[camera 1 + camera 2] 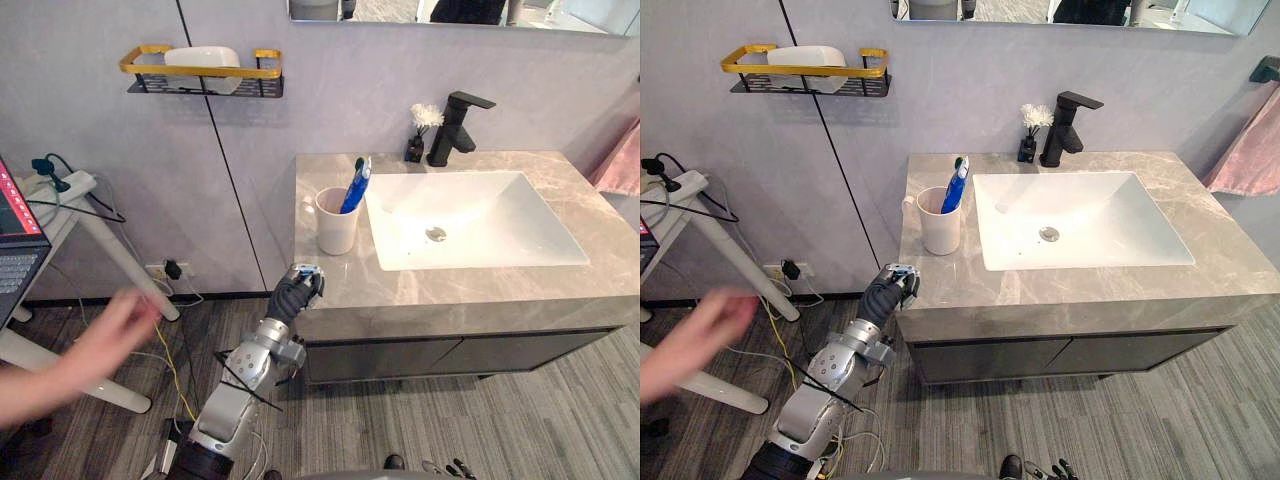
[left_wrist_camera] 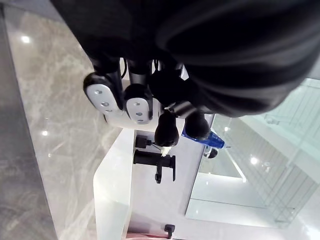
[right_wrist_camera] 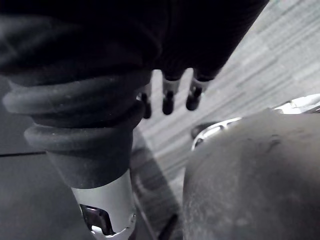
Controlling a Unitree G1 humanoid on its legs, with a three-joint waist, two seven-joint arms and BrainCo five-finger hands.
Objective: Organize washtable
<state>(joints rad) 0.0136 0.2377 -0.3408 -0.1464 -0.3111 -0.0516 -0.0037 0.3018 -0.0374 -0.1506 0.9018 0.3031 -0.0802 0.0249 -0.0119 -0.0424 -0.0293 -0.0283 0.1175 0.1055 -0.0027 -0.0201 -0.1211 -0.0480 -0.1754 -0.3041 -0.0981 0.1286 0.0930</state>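
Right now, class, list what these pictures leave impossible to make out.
Person's hand, left eye view: motion blur hides what it does.
Pink towel, left eye view: cut by the right edge.
Blue item in the cup, both eye views: too small to identify.
Laptop, left eye view: cut by the left edge.

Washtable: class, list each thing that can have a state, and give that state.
Cup: upright, holds a blue item.
Faucet: no water running.
Sink: empty.
Cabinet doors: shut.
Left hand: at the counter's front corner.
Right hand: open, hanging above the floor.
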